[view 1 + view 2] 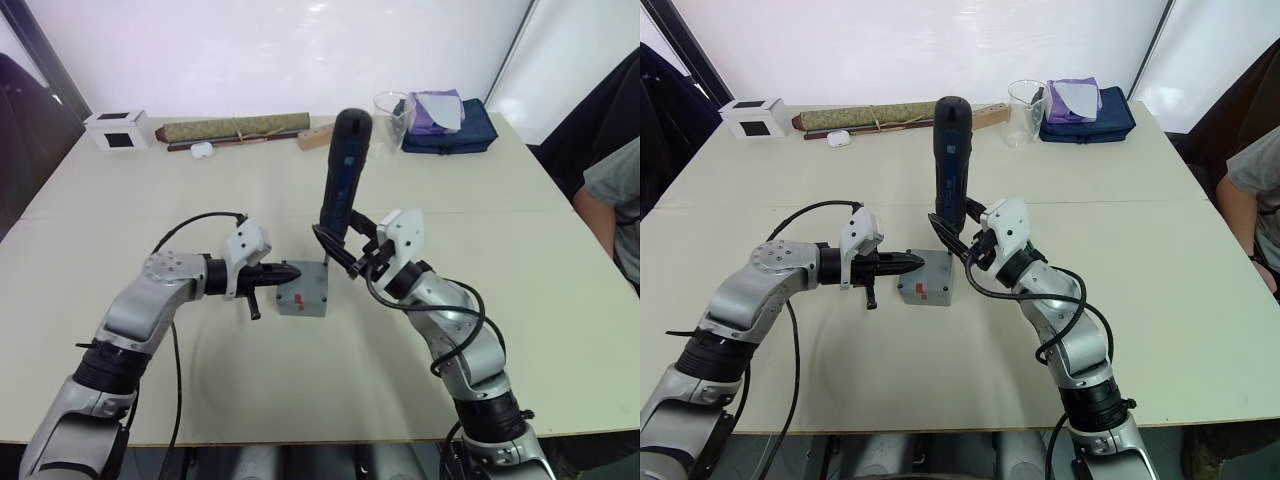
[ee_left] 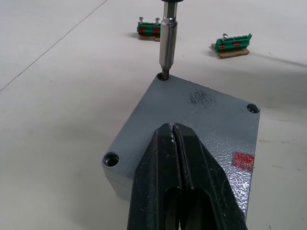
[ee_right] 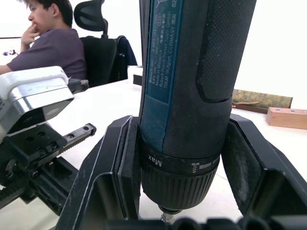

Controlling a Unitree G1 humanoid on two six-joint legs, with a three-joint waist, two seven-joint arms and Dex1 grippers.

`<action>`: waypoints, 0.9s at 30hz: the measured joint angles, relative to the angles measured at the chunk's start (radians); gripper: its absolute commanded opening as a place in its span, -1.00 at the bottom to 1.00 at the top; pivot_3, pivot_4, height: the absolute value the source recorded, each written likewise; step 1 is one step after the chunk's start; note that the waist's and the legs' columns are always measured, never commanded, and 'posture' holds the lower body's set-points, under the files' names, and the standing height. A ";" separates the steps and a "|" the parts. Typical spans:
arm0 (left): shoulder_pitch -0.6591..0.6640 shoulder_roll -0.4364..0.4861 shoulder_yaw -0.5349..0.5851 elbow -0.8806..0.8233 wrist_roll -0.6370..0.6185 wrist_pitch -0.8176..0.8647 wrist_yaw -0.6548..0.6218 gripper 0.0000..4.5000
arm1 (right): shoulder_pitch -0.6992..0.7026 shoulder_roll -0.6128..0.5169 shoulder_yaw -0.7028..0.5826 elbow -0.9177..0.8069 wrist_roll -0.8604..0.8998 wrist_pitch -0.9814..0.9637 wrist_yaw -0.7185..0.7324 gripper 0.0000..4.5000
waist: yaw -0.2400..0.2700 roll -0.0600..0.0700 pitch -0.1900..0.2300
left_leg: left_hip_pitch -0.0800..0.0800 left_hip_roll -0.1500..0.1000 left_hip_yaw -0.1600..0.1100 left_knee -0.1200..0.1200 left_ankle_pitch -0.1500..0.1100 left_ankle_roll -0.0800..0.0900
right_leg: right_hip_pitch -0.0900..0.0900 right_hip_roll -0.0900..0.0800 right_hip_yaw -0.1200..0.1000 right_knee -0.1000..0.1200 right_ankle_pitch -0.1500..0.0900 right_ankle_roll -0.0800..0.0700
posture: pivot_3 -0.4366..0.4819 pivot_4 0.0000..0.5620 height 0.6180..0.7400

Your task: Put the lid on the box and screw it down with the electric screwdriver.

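- Behind the pale counter (image 1: 300, 380) stood a white wall, and a person (image 3: 45, 38) sat off to one side in a chair.
- At the far edge of the counter lay a white cube (image 1: 118, 129), a rolled mat (image 1: 235, 128), a clear cup (image 1: 392, 115) and a dark blue pouch (image 1: 450, 135).
- Near the middle of the counter sat the box (image 1: 305, 290), and the lid (image 2: 192, 120) was already on top of it, edges lined up.
- On the lid's top face a small red mark (image 2: 242, 160) showed.
- Pressing its fingers together, the left gripper (image 2: 178, 143) rested its tip on the lid, likely to keep the box from sliding or turning.
- Around the thick black body of the electric screwdriver (image 1: 343, 170) the right gripper (image 3: 184, 163) was clamped, holding it almost straight up.
- Down into one corner hole (image 2: 164, 76) of the lid went the metal bit (image 2: 168, 45), so a screw there looked to be the job in hand.
- Three other corner holes looked empty, so most of the screwing was likely not yet done.
- Two small green terminal blocks (image 2: 232, 44) lay on the counter just past the box.
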 measured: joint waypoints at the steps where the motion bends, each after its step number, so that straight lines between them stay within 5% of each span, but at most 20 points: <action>1: 0.001 0.000 0.001 -0.001 0.000 0.000 0.000 -1.00 | -0.001 -0.001 0.002 0.001 -0.004 -0.001 0.002 -0.07 | 0.000 0.000 0.000 | 0.000 0.000 0.000 0.000 0.000 0.000 | 0.000 0.000 0.000 0.000 0.000 0.000 | -0.05 -0.47 1.00; 27: 0.014 -0.017 0.000 -0.007 0.027 0.001 0.004 -1.00 | -0.046 -0.028 0.024 0.064 -0.059 -0.031 0.043 -0.07 | 0.000 0.000 -0.001 | 0.016 0.000 0.000 -0.008 0.000 0.000 | 0.015 0.000 0.000 -0.004 -0.001 -0.001 | -0.05 -0.47 1.00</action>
